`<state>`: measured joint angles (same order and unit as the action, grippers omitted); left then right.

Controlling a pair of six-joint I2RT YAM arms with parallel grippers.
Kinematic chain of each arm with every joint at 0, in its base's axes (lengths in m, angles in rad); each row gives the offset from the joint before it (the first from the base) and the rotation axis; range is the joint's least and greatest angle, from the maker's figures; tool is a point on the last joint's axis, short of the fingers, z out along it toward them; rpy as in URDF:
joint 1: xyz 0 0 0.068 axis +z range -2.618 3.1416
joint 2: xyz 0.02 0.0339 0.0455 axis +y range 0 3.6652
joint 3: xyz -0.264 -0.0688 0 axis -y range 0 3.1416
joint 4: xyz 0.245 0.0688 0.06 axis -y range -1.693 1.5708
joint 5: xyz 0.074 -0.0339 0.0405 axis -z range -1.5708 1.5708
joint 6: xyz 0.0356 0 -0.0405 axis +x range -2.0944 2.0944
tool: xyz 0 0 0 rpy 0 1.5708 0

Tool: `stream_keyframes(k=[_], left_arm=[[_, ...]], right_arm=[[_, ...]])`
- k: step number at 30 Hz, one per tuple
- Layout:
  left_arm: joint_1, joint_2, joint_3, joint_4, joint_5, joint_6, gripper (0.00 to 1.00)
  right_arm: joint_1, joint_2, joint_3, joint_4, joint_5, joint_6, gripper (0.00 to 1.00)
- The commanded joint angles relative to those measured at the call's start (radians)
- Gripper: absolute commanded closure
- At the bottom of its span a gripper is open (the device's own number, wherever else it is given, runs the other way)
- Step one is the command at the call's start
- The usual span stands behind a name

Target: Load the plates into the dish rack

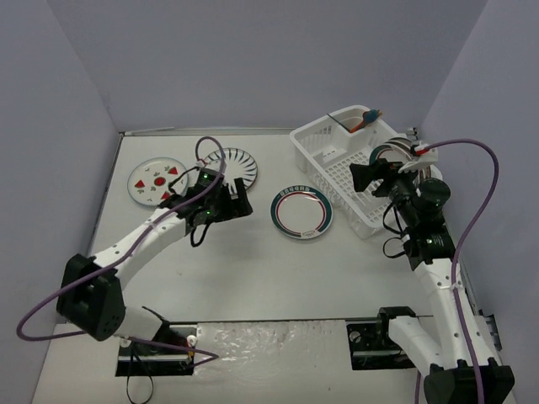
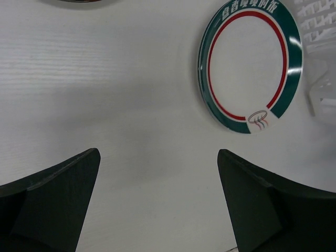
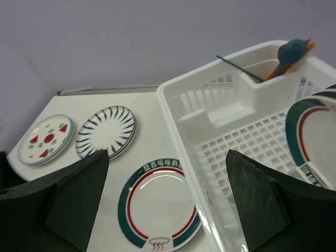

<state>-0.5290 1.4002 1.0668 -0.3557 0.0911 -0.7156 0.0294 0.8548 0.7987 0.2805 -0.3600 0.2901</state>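
**Top view.** The dish rack is shown at upper right, with utensils in its corner cup. A green-and-red rimmed plate is stood on edge inside it; the rims behind it cannot be told apart. Three plates are laid flat on the table: the strawberry plate at upper left, the black-striped plate just beside it, and a second green-rimmed plate at centre, just left of the rack.

The left gripper is held between the latter two, jaws spread wide and nothing grasped. The right gripper is held over the rack, likewise spread and empty.
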Motion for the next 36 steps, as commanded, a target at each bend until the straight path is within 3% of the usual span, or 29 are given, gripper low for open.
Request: stream_keyframes(k=[1, 6, 11, 17, 23, 36], left_arm=[[-0.097, 0.196, 0.174, 0.130, -0.082, -0.125, 0.13], [-0.141, 0.439, 0.356, 0.075, -0.113, -0.151, 0.22], [-0.162, 0.571, 0.448, 0.031, -0.140, -0.146, 0.39], [-0.170, 0.650, 0.469, 0.016, -0.169, -0.146, 0.66], [-0.167, 0.621, 0.446, -0.029, -0.212, -0.117, 0.98], [-0.065, 0.360, 0.189, -0.082, -0.250, -0.013, 1.00]], right_arm=[[0.011, -0.064, -0.010, 0.044, -0.076, 0.071, 0.09], [0.049, -0.120, -0.033, -0.018, -0.060, 0.035, 0.06], [0.065, -0.157, -0.054, -0.033, -0.069, 0.041, 0.03], [0.084, -0.191, -0.069, -0.058, -0.068, 0.008, 0.02], [0.095, -0.184, -0.078, -0.057, -0.062, -0.001, 0.01], [0.135, -0.068, -0.080, -0.011, -0.117, 0.059, 0.01]])
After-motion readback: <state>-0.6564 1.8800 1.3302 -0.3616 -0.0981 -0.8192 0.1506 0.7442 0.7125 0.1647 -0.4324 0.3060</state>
